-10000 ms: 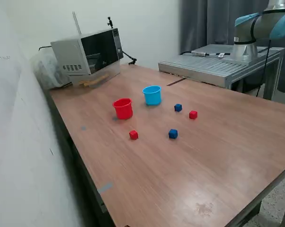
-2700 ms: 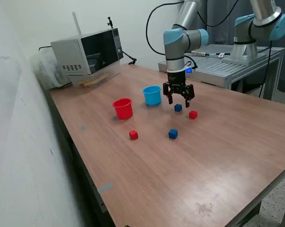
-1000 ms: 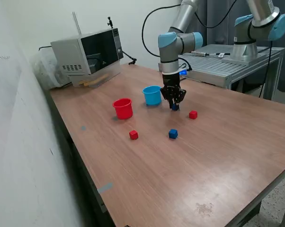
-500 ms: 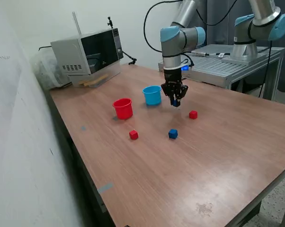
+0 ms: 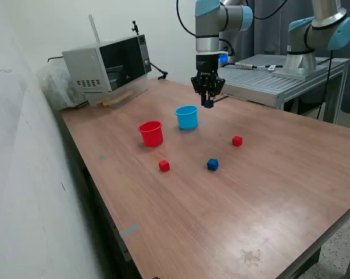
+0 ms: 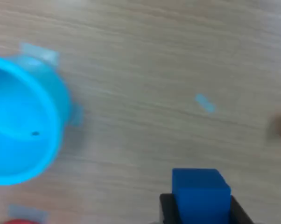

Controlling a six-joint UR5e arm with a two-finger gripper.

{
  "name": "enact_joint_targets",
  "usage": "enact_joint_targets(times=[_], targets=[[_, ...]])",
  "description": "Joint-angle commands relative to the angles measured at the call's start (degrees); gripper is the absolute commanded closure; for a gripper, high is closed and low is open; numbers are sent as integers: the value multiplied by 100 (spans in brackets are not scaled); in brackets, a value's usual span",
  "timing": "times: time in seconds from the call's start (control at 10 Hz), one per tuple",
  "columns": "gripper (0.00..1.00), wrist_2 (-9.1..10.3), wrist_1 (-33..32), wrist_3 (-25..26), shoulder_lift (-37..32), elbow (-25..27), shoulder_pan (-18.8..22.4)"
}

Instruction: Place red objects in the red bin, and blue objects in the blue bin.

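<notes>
Wooden worktop (image 5: 268, 192) below, the claw (image 5: 207, 103) hangs in the air, clamped on a blue cube (image 6: 200, 192), just beside and above the blue cup (image 5: 186, 117).

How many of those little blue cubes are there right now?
2. One small dark blue cube is clamped in the gripper, lifted above the wooden table near the light blue plastic cup. The other blue cube lies on the table. None seems hidden.

wood table (image 5: 268, 192) | red cup (image 5: 151, 133) | blue cup (image 5: 186, 117) | two red cubes (image 5: 164, 165) | blue cube (image 5: 212, 164) | microwave (image 5: 108, 63)
</notes>
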Motion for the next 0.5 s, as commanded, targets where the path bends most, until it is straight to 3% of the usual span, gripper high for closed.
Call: enact_joint_targets(times=[0.0, 0.4], targets=[[100, 16, 74, -123, -72, -180, -745], [100, 16, 74, -168, 174, -374, -1038]])
